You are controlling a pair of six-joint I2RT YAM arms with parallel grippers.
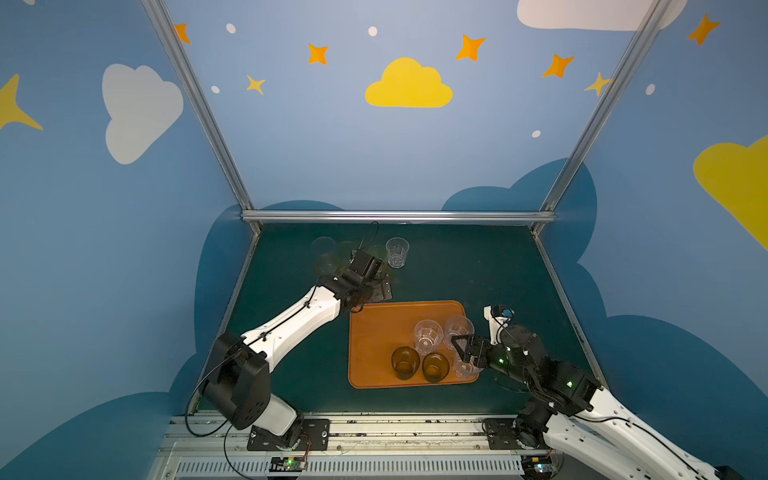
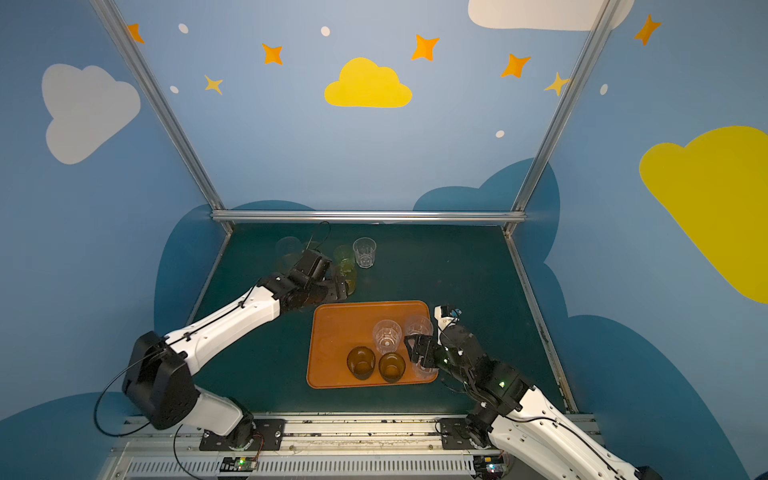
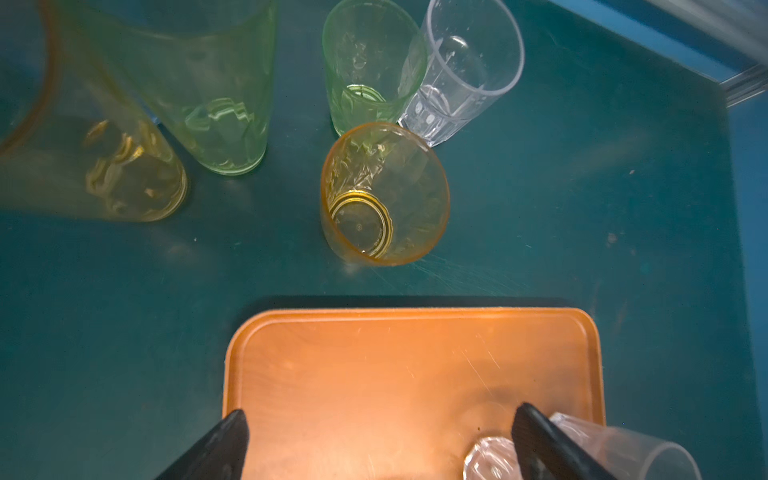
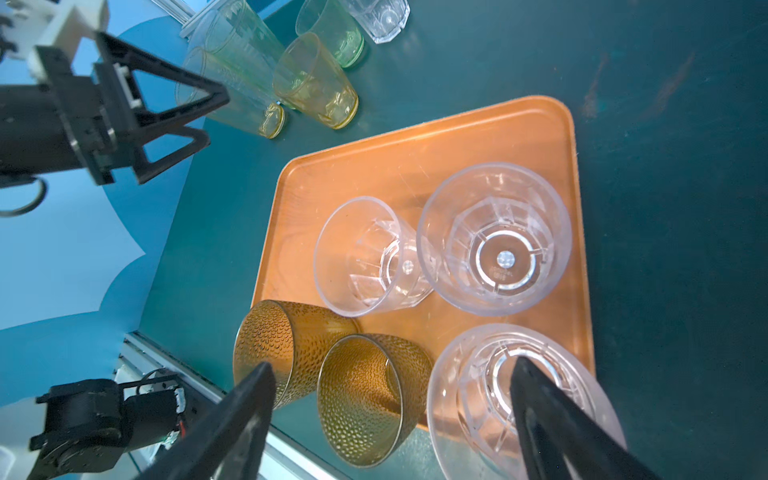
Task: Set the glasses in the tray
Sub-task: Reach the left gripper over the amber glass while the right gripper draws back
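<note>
Left gripper [image 3: 382, 409] empty, jaws spread; right gripper [image 4: 392, 363] likewise spread over the tray [image 3: 291, 332]. We'd straddle the amber tumbler [image 3: 384, 195] squarely, sparing the green tumbler [image 3: 370, 62] just beyond it.

The dark green tabletop [image 1: 478, 270] carries the orange tray [image 1: 374, 332] — and loose glasses [image 1: 397, 252] standing beyond it.

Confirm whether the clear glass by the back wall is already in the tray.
No, the clear glass stands on the green table, well beyond the tray.
</note>
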